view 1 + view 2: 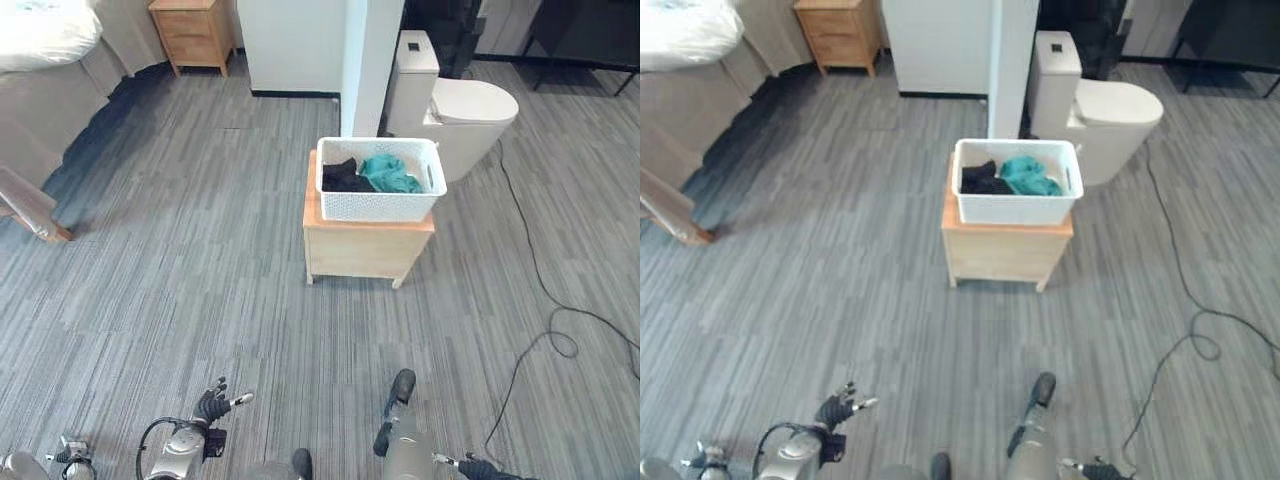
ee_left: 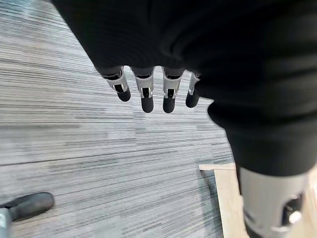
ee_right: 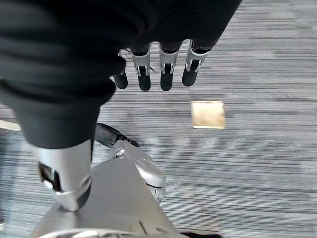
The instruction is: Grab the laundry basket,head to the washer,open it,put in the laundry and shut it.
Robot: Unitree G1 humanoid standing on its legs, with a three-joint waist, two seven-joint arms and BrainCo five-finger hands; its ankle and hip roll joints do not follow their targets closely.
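A white laundry basket [image 1: 380,182] stands on a low wooden table [image 1: 365,248] in the middle of the room, some way ahead of me. Black clothes [image 1: 346,176] and teal clothes [image 1: 388,173] lie inside it. My left hand [image 1: 214,403] hangs low at the near left, far short of the basket. In its wrist view its fingers [image 2: 147,94] are straight over bare floor and hold nothing. In the right wrist view my right hand [image 3: 166,75] also hangs over the floor, fingers straight and empty.
A white toilet [image 1: 462,112] stands right behind the table, beside a white wall corner [image 1: 352,60]. At the far left are a bed [image 1: 50,70] and a wooden nightstand [image 1: 192,32]. Grey plank floor lies between me and the table. A small tan square [image 3: 208,114] lies on the floor.
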